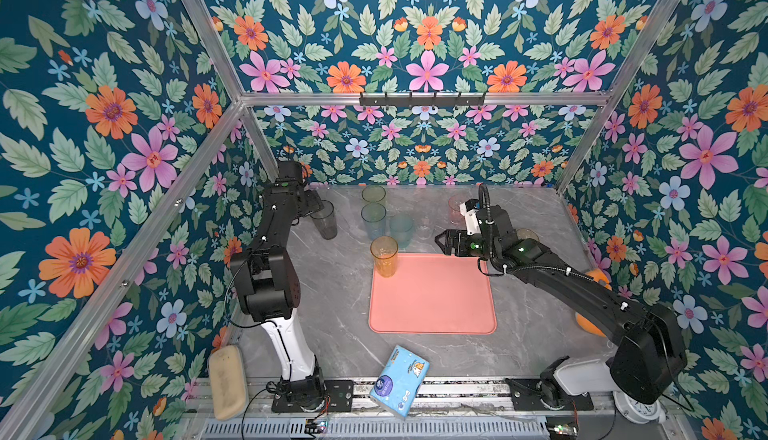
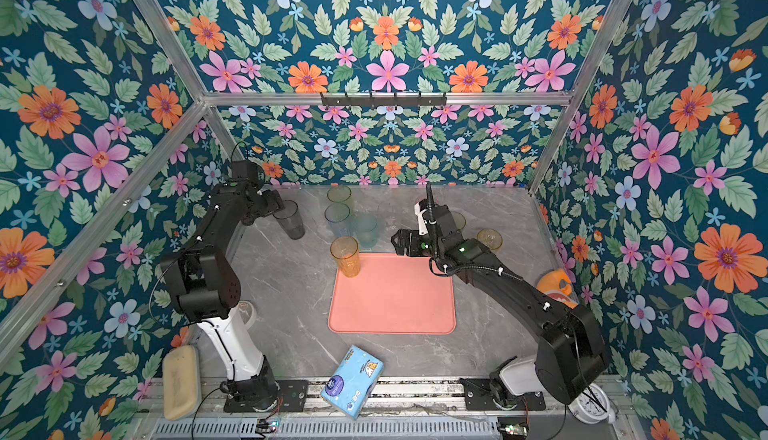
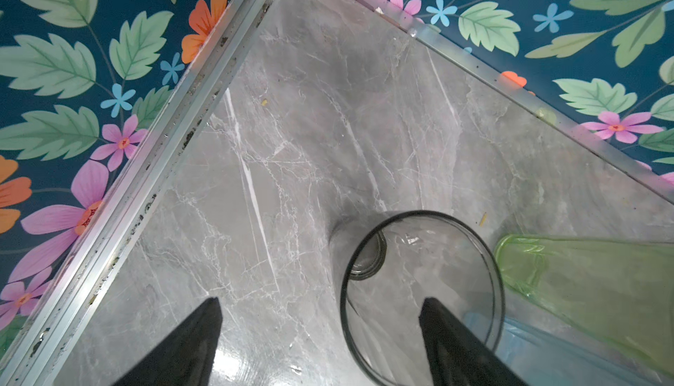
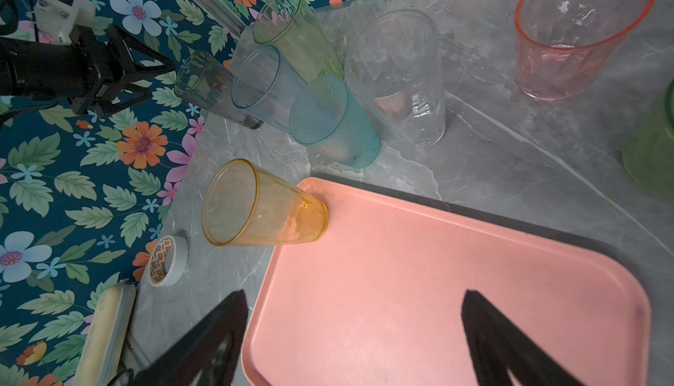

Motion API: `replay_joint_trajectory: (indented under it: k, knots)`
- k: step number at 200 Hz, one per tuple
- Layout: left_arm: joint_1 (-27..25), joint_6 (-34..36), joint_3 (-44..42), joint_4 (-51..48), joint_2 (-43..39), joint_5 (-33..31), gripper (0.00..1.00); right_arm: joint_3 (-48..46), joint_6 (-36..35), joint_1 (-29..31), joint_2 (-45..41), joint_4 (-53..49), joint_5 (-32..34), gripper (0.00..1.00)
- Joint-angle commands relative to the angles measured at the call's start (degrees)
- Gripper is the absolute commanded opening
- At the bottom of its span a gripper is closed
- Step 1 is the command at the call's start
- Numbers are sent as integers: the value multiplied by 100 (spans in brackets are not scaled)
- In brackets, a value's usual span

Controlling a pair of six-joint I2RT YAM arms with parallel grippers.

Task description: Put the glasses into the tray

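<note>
Tray mid-table, bare except amber glass upright on its far-left corner; teal glass just beyond the far edge. Left gripper spread, one finger over the mouth of grey glass. Right gripper spread above tray, empty.

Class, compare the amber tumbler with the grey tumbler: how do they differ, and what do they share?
Tint: the amber tumbler is orange, the grey tumbler smoky. The amber one stands on a corner of the tray, the grey one on the table. The open left gripper hangs at the grey one's rim, none at the amber's. Both are tall, translucent, upright, empty.
</note>
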Motion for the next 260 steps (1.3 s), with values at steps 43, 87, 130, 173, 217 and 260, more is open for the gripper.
replay_joint_trajectory:
  k: [43,87,130,173,217,260]
  knots:
    - [12,82,61,-159,157,-39,81,-12,-14,-16,19,42,65,93]
    - [12,123,145,-284,300,-75,69,-18,-16,-14,27,53,56,93]
    - [12,143,190,-330,398,-40,56,-12,-28,-30,26,42,55,93]
    - [12,154,196,-348,447,-31,47,-4,-37,-49,55,38,34,93]
    - [12,159,291,-370,536,-13,37,83,-80,-66,90,-1,21,93]
    - [12,223,431,-424,643,-8,32,71,-81,-74,80,-19,3,93]
